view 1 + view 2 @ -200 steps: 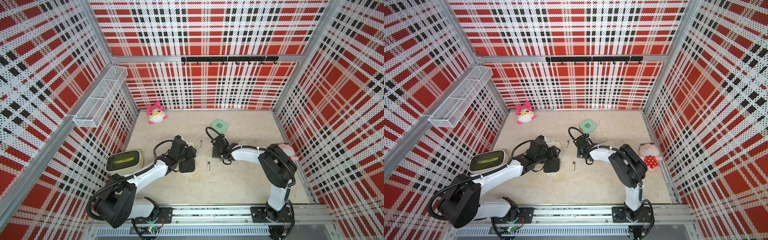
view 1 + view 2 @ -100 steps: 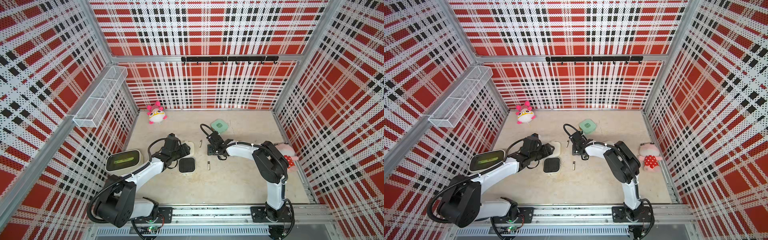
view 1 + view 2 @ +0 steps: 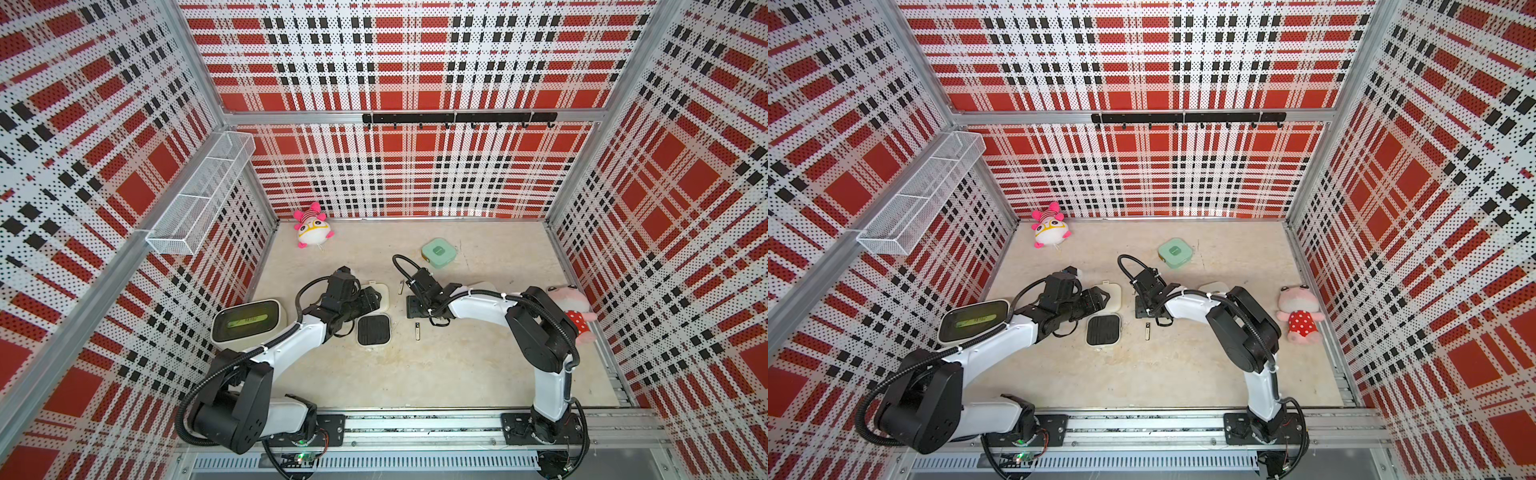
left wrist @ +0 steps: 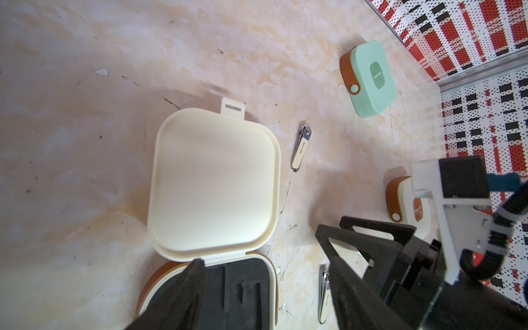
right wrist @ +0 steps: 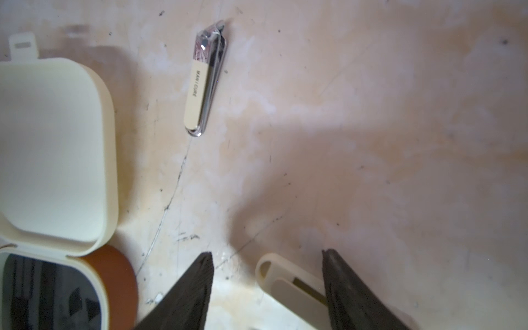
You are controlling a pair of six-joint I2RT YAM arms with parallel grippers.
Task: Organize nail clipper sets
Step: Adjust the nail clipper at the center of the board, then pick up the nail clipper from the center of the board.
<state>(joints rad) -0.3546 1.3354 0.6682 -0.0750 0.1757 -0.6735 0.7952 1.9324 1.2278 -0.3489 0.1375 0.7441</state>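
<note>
An open cream case lies mid-table with its lid [image 3: 384, 293] flat and its black tray [image 3: 374, 329] nearer the front. My left gripper [image 3: 368, 298] hovers over it, open, one finger [image 4: 183, 294] above the tray [image 4: 240, 288]. Two silver clippers lie loose: one [image 4: 301, 147] beside the lid [image 4: 214, 188], one [image 3: 417, 331] right of the tray. My right gripper [image 5: 267, 274] stands open low over the table, with a cream oblong tool [image 5: 285, 281] lying between its fingers, close to one. A mint case [image 3: 438, 252] sits closed behind. A closed cream case [image 3: 1212, 286] shows past my right arm.
A larger cream box with a green-tinted top [image 3: 248, 320] stands at the left by my left arm. A pink plush [image 3: 311, 228] sits at the back left, another plush in a red dress [image 3: 575, 309] at the right wall. A wire basket [image 3: 199, 199] hangs on the left wall.
My left gripper pulled back off the black tray, uncovering it, and now hangs over the lid. My right gripper shifted a little left toward the open case and its jaws widened.
</note>
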